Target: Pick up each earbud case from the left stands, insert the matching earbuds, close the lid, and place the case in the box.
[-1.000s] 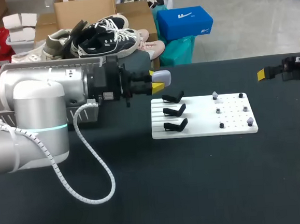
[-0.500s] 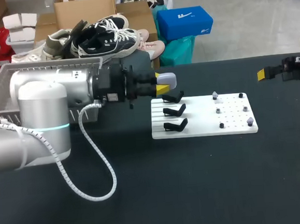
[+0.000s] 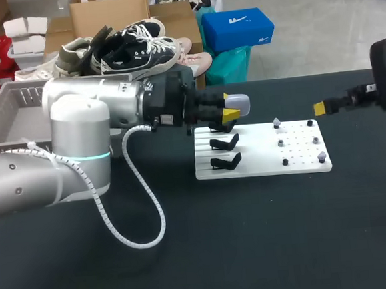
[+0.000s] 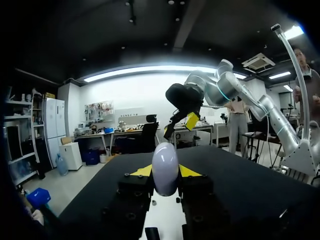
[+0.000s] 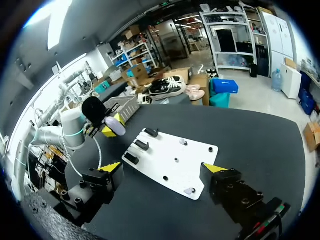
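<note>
Lilac case (image 3: pixel 238 103) is sitting pinched in the left jaws over the board's (image 3: pixel 262 168) 10 o'clock corner; right jaws are hanging wide, empty. Pickup is looking done; fetching an earbud (image 3: pixel 277 121) is likely coming next.

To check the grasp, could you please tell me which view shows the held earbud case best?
The left wrist view: the earbud case sits large in the middle, clamped between the jaws. The head view shows it side-on past the yellow tips; the right wrist view shows it small and distant.
</note>
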Robot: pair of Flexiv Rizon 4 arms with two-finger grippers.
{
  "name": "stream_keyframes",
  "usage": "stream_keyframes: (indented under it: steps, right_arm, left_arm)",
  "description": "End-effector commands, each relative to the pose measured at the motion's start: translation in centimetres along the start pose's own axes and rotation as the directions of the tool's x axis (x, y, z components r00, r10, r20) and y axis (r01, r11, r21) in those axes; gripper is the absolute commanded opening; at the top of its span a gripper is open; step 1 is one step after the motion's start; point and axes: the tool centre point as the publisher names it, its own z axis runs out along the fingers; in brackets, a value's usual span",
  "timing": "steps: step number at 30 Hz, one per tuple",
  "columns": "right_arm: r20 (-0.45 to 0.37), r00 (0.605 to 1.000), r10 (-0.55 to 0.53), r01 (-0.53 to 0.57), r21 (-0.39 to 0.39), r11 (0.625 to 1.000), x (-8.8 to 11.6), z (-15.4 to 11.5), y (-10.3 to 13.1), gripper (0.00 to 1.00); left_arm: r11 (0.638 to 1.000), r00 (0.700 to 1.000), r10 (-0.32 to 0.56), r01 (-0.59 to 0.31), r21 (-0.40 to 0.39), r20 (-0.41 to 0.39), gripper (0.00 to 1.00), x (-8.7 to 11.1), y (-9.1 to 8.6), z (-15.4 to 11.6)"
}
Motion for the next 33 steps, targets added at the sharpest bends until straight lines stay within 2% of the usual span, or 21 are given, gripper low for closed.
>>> stream_keyframes:
  steps: [1,9,33]
  right_arm:
    - [-0.006,1.000,-0.025,0.024,-0.044,0.999,-0.2,1.0,1.2,1.00]
    - [-0.039,0.996,-0.076,0.074,-0.068,0.995,-0.4,2.7,3.3,1.00]
    - [-0.056,0.991,-0.119,0.111,-0.122,0.986,-2.1,5.7,5.1,1.00]
  left_arm:
    - [0.999,1.000,-0.002,0.002,0.043,-0.004,0.00,0.1,0.5,0.7]
    - [0.999,1.000,-0.008,0.008,0.041,-0.010,0.00,0.3,0.4,1.5]
    - [0.999,1.000,-0.024,0.024,0.025,0.004,0.00,0.6,0.5,1.7]
